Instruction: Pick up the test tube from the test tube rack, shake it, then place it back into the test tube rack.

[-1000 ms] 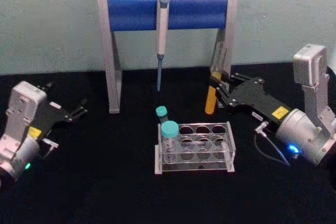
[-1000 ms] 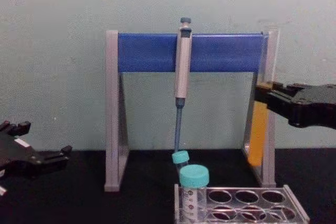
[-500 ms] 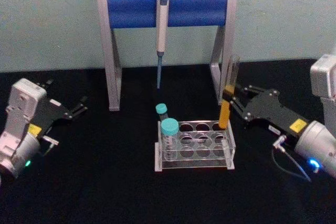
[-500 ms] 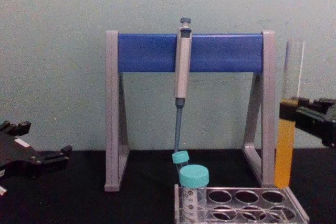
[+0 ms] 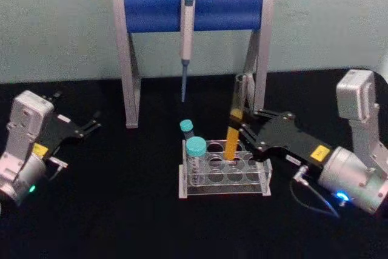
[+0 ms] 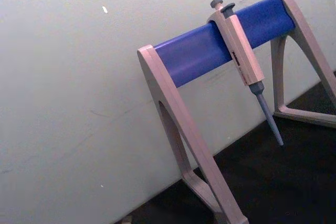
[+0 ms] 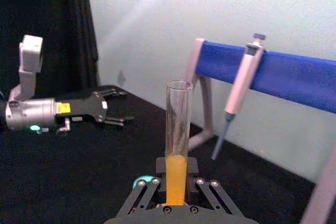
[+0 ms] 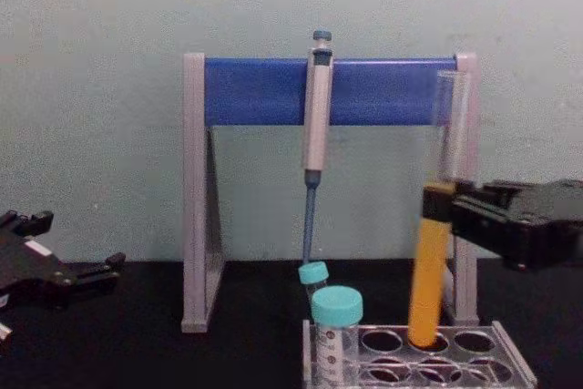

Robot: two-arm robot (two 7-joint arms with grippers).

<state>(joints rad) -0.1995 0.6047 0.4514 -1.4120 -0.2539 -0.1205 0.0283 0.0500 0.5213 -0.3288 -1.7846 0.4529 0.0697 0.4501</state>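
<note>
The right gripper, fingers clamped on the test tube, had swung in from three o'clock. The tube's base now hung in the air above the test tube rack, and I judged the shaking was still going on. The left gripper sat at nine o'clock, fingers apart.

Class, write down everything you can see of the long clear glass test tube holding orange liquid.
The long clear glass test tube is slim, capless and open at the top, with orange-yellow liquid filling its lower half. It stands nearly upright, leaning slightly. The right pincer is clamped on it about mid-length, near the liquid's top. Its lower end hangs free above the clear plastic rack.
</note>
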